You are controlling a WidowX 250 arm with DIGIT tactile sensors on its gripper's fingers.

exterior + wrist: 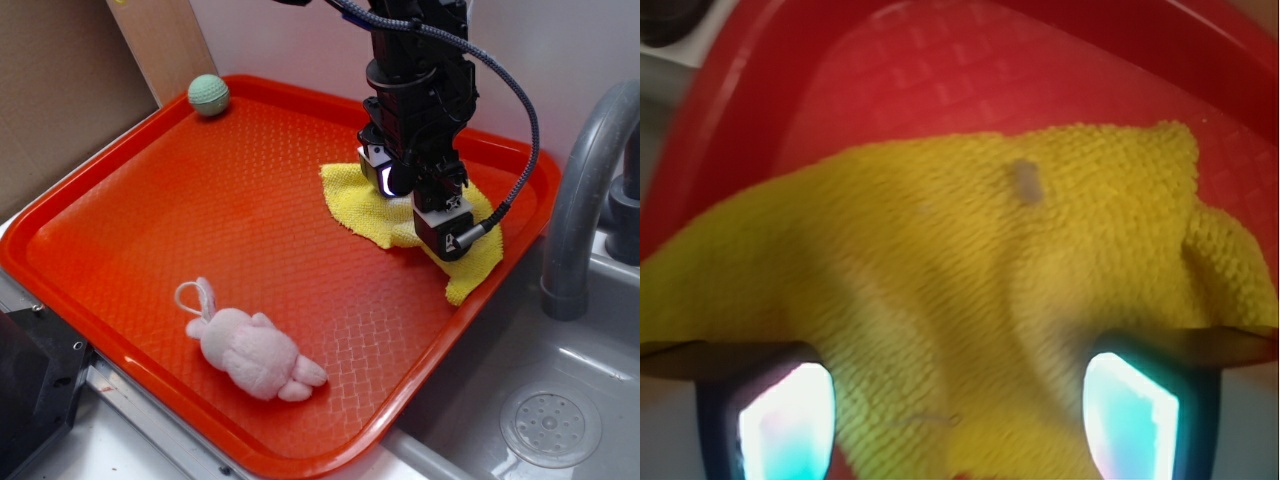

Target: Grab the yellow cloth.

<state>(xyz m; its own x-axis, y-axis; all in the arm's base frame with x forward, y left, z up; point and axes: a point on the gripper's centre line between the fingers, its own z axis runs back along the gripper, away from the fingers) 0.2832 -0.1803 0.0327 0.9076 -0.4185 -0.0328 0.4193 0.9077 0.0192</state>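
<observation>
The yellow cloth [352, 200] lies rumpled on the right side of the red tray [200, 210], one corner reaching toward the tray's right rim. My gripper [415, 207] stands straight over the cloth's middle, down at cloth level. In the wrist view the yellow cloth [990, 250] fills most of the frame, and a raised fold of it runs down between the two lit fingertips. The gripper [958, 420] is open, its jaws wide apart on either side of that fold, and nothing is pinched.
A pale pink plush bunny [255, 352] lies near the tray's front edge. A green ball [208, 94] sits in the far left corner. A grey faucet [578, 190] and a sink [560, 400] are to the right of the tray.
</observation>
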